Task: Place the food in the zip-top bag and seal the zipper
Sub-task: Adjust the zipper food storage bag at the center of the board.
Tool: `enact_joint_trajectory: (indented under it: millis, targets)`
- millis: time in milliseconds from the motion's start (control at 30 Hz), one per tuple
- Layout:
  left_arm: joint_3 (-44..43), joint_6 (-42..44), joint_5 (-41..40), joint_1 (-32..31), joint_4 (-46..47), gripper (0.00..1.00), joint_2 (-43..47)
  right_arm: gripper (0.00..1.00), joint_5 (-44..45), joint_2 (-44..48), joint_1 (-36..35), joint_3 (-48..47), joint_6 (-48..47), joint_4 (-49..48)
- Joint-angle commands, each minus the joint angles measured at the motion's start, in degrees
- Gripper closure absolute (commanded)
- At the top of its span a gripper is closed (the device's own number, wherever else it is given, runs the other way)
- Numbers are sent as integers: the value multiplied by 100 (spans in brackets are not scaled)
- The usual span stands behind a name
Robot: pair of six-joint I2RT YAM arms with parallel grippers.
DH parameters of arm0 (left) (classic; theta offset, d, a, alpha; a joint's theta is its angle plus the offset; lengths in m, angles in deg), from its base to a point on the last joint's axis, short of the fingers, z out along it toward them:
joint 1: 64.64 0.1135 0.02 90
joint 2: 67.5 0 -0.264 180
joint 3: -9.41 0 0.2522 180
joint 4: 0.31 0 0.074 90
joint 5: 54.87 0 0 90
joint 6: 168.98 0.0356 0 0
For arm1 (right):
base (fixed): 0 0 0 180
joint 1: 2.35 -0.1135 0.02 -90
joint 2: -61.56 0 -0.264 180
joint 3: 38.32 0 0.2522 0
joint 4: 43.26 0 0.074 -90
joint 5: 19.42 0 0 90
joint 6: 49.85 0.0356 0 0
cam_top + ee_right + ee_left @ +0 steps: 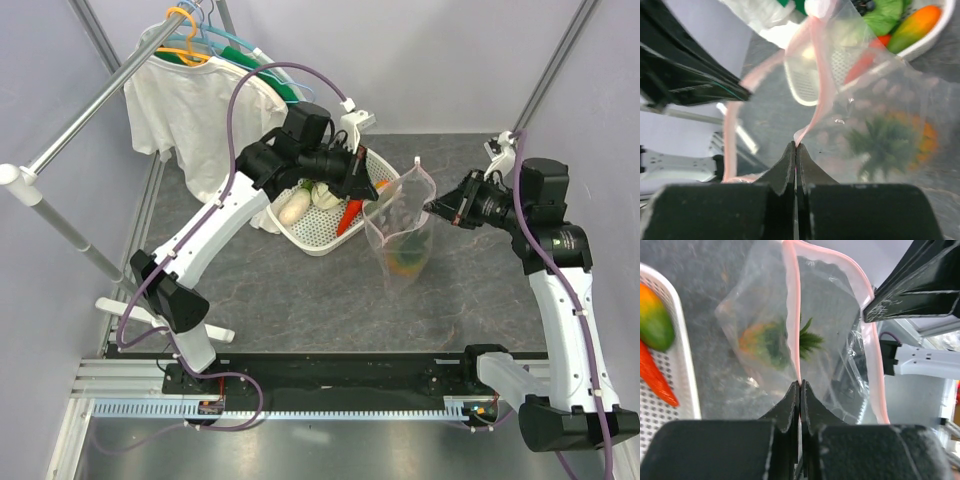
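Note:
The clear zip-top bag (402, 238) hangs open between both grippers above the table. An orange knobbly fruit with a green leafy top (405, 262) lies in its bottom; it also shows in the left wrist view (762, 340) and the right wrist view (890, 140). My left gripper (372, 205) is shut on the pink zipper strip (795, 325) at the bag's left side. My right gripper (432, 208) is shut on the zipper strip (817, 105) at the right side. A red chili (348, 214), an orange-green fruit (655, 320) and green pieces (882, 15) stay in the white basket.
The white lattice basket (315, 238) stands just left of the bag, under my left arm. A clothes rack with a white shirt (190, 110) and hangers stands at the back left. A rail (300, 400) runs along the near table edge.

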Motion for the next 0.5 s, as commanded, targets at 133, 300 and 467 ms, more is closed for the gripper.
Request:
enact_joint_trajectory:
  millis: [133,300,467]
  targets:
    - [68,1921,-1058,-12,-246,35,39,100,1065,69,14,289,-995,755]
    - [684,3082,-1377,452,79,15,417,100,1215,43,22,334,-1100,764]
    - [1201,5023,-1394,700,202,15,453,100,1224,8,22,316,-1074,711]
